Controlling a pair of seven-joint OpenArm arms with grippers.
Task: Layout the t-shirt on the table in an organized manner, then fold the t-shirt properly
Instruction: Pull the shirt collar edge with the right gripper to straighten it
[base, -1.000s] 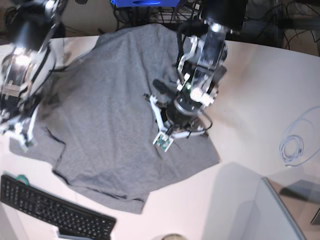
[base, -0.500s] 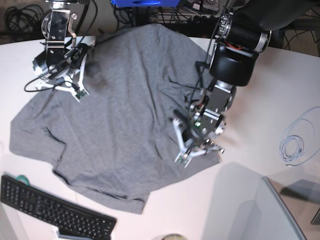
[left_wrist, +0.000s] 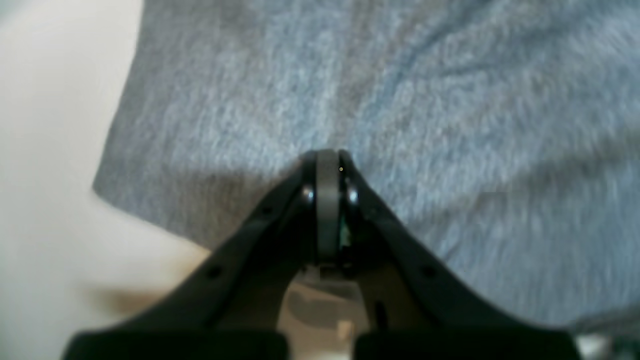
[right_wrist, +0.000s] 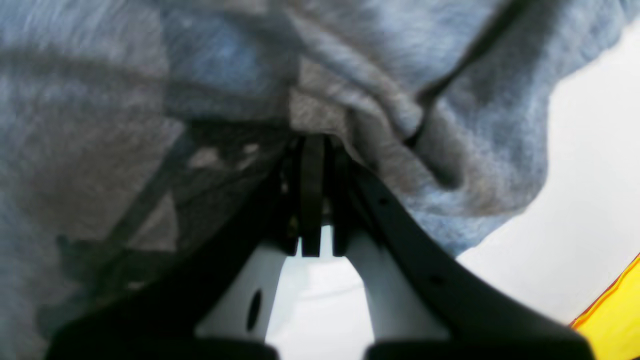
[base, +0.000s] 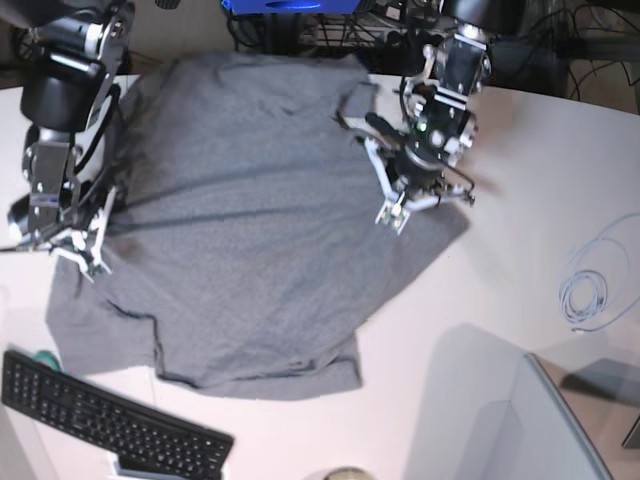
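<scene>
Fabric covers most of the middle of the white surface: the t-shirt is a plain heather-grey knit, spread out but not flat. In the base view its top edge runs along the far side of the surface, its bottom hem lies near the black keyboard without touching it, and one corner juts out to the right below the left arm. Long shallow creases cross the upper half from side to side, and a short step shows in the hem at the lower left. The left gripper is pinched fully together, with its tips on the grey cloth just inside one edge; the left wrist view shows that edge with bare white surface beside it, and whether any fabric is caught between the tips cannot be told. The right gripper is closed too, and the cloth bunches in thick folds right at its tips, with a dark seam line running off to the upper right, so it holds a gathered bit of the t-shirt near the left side of the base view. A coil of pale cable lies well apart on the right.
</scene>
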